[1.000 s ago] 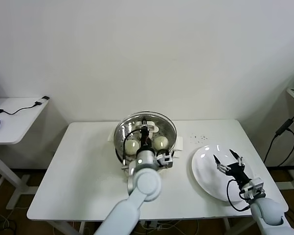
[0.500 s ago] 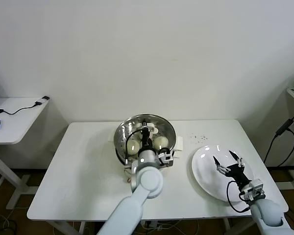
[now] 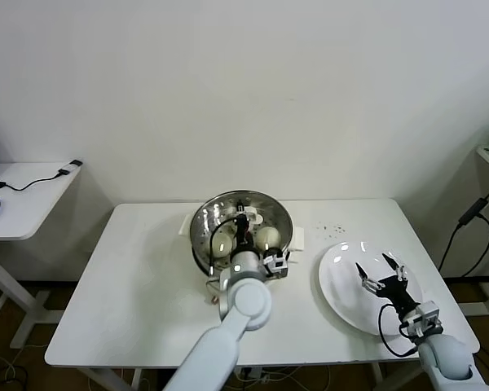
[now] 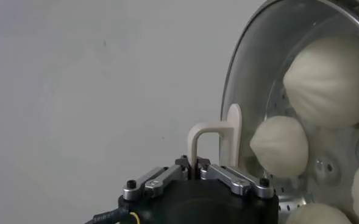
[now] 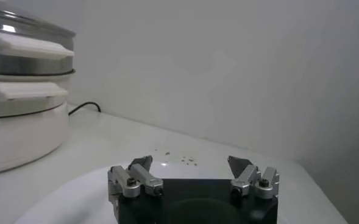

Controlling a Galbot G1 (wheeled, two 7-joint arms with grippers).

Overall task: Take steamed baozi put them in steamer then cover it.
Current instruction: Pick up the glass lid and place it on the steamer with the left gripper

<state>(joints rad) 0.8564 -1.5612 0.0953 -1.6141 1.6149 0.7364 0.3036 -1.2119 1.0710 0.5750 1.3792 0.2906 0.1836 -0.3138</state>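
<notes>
The steamer (image 3: 199, 236) stands at the back middle of the white table, with cream-white steamed baozi (image 3: 266, 237) on its perforated tray. My left gripper (image 3: 243, 221) is over it, shut on the cream handle (image 4: 219, 141) of the clear glass cover (image 4: 243, 67). The cover lies over the pot; whether it rests on the rim I cannot tell. Through the glass the left wrist view shows four baozi (image 4: 281, 146). My right gripper (image 3: 378, 265) hovers open and empty over the white plate (image 3: 341, 287), which has nothing on it.
Dark crumbs (image 3: 332, 229) dot the table between steamer and plate. The right wrist view shows the steamer's white base and side handles (image 5: 22, 91) off to one side. A side table (image 3: 24, 199) with a cable stands at the far left.
My left gripper and the cover have shifted slightly, the cover's far rim now a bit lower over the steamer. The right gripper has barely moved.
</notes>
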